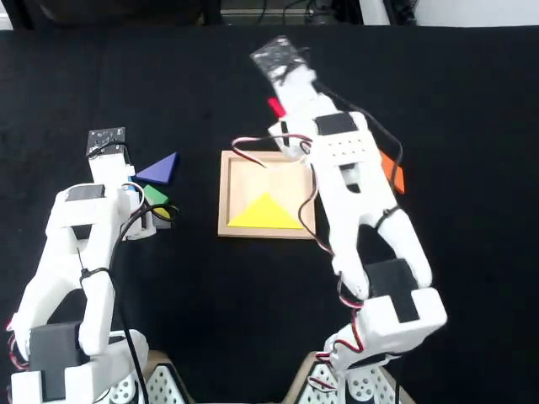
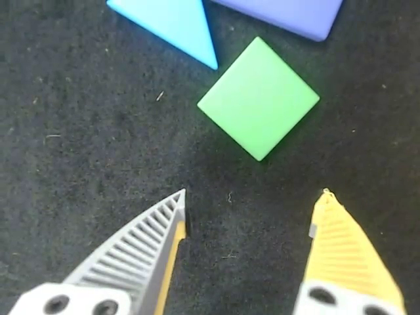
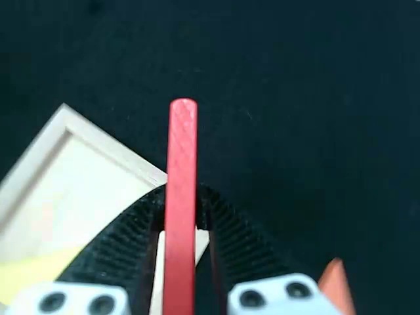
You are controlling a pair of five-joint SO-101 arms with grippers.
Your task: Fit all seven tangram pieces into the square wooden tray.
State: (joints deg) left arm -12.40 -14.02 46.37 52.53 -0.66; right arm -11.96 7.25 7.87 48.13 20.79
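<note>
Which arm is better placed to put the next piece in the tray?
Right: the right jaws are shut on the red piece near the wooden tray; the left jaws are open and empty, over the green square.

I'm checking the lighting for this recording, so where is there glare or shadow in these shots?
High view: in the wooden tray the floor is brightest near the far side. Left wrist view: the green square throws a faint shadow along two edges. Right wrist view: the red piece is evenly lit, no glare.
</note>
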